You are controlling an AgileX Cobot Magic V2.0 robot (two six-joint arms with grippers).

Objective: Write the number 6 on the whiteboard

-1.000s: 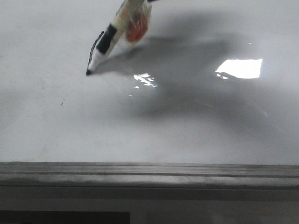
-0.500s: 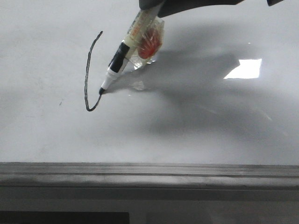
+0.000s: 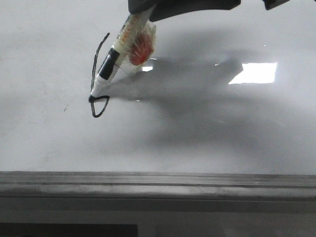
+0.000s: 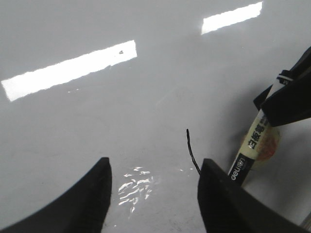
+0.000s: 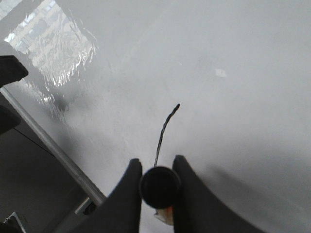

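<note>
The number 6 [image 3: 95, 74] is a thin black stroke on the whiteboard [image 3: 207, 138], a tall curved stem with a small angular loop at its foot. My right gripper [image 5: 156, 167] is shut on the black-and-white marker [image 3: 114, 61], whose tip touches the board at the loop's left corner. The stem also shows in the right wrist view [image 5: 164, 131] and in the left wrist view [image 4: 191, 150]. My left gripper [image 4: 154, 167] is open and empty above the board, well away from the stem. The marker also shows there [image 4: 252, 148].
The whiteboard's dark grey frame edge [image 3: 158, 180] runs along the near side. A bright rectangular light reflection [image 3: 254, 72] lies on the board at the right. The board's frame also shows in the right wrist view [image 5: 53, 150].
The marker drew the stem downward, curved round at its foot, then moved back left. The loop is now closed at the stem.
</note>
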